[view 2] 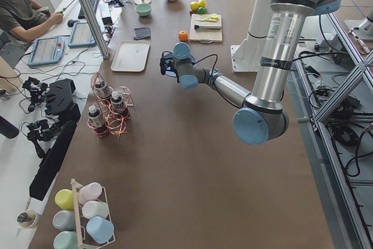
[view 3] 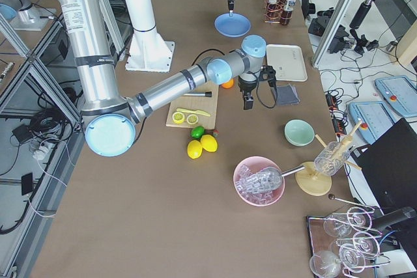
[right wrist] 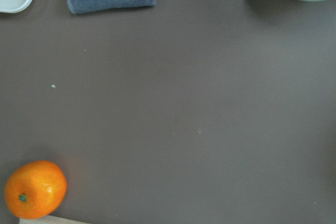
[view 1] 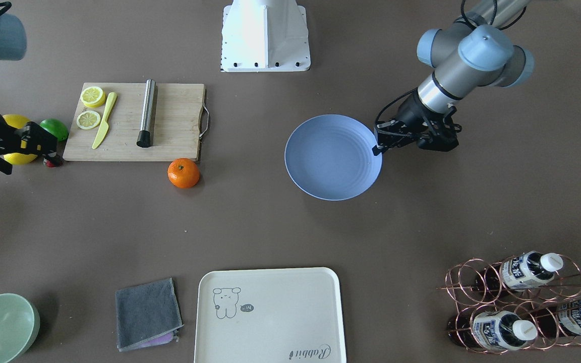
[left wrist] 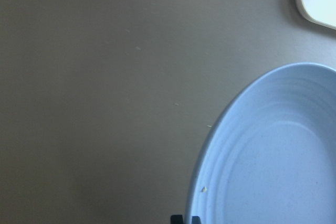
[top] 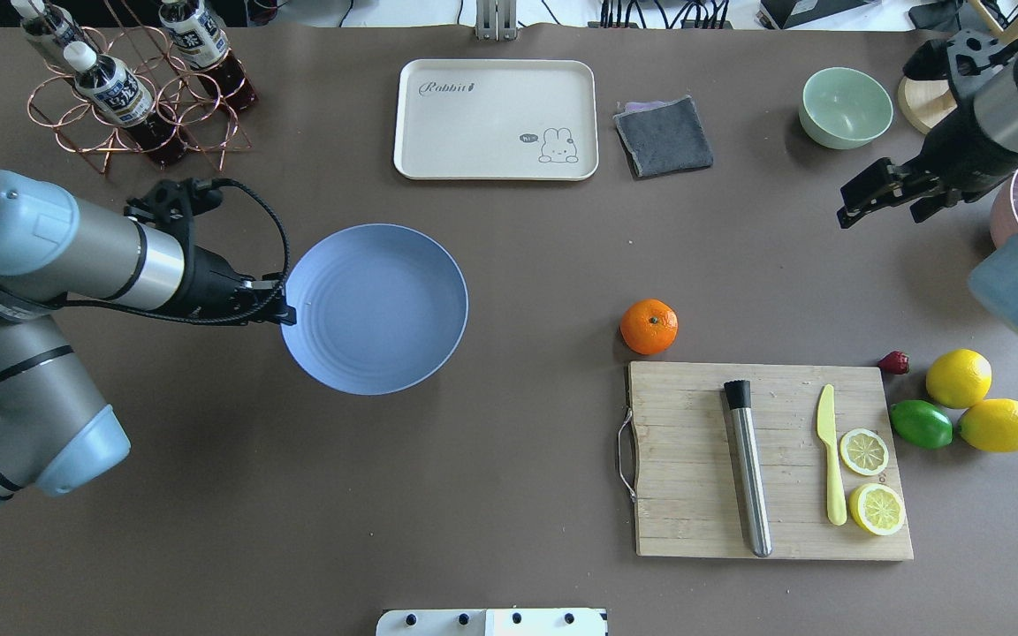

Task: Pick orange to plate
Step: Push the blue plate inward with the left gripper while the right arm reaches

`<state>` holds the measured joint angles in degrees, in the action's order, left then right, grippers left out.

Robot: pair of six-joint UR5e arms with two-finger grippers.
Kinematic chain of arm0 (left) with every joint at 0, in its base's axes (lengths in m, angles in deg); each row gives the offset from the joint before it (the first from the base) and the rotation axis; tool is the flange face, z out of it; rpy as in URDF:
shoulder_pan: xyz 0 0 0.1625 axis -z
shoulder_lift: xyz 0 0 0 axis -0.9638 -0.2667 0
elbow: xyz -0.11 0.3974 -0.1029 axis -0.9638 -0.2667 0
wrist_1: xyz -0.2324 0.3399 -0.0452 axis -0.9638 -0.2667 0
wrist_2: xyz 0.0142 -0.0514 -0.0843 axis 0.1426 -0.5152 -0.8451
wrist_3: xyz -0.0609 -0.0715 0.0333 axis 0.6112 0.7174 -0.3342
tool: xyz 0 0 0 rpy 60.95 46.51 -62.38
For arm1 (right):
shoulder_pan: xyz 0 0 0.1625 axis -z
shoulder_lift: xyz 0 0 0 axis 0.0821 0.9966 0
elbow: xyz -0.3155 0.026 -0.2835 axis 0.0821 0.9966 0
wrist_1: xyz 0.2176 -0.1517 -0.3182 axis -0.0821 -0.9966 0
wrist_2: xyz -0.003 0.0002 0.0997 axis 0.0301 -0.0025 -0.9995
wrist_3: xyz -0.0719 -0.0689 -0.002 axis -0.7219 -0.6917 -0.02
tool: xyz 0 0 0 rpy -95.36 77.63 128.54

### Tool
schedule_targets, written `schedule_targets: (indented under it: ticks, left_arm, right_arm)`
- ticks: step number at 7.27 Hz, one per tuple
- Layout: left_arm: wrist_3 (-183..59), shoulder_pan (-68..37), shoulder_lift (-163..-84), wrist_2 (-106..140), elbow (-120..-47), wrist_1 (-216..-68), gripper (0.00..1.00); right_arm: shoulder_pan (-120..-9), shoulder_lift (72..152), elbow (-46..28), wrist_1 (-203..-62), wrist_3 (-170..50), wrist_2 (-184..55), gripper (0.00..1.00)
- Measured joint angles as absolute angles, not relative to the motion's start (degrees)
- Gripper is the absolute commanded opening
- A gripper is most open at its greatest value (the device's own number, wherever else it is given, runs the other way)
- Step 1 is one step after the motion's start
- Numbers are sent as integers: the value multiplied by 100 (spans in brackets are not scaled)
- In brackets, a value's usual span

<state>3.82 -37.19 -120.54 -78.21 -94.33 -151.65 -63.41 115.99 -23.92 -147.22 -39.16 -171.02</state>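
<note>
The orange (top: pixel 649 326) sits on the brown table just beyond the cutting board's far left corner; it also shows at the lower left of the right wrist view (right wrist: pixel 35 189). The light-blue plate (top: pixel 375 307) is held up off the table left of centre and holds nothing. My left gripper (top: pixel 284 311) reaches in from the left, shut on the plate's near-left rim; its dark fingertips (left wrist: pixel 177 219) show at that rim. My right gripper (top: pixel 845 214) hovers to the right of the orange and farther out, apparently open with nothing in it.
A wooden cutting board (top: pixel 695 459) carries a metal rod, a yellow knife and lemon slices. Two lemons, a lime (top: pixel 921 424) and a strawberry lie to its right. A cream tray (top: pixel 496 119), grey cloth (top: pixel 664 134), green bowl (top: pixel 845 106) and bottle rack (top: pixel 133 88) line the far edge.
</note>
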Motion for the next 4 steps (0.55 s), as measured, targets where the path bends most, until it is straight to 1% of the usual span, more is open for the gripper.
schedule_targets:
  ticks: [2, 4]
  left_arm:
    - [768, -4595, -12432, -7116, -9441, -14946, 0]
    - [863, -5050, -12579, -6714, -9357, -14921, 0]
  right_arm:
    - [-5543, 11184, -2367, -14675, -2981, -16609, 99]
    - [-4894, 11009, -2127, -14145, -2279, -16077, 99]
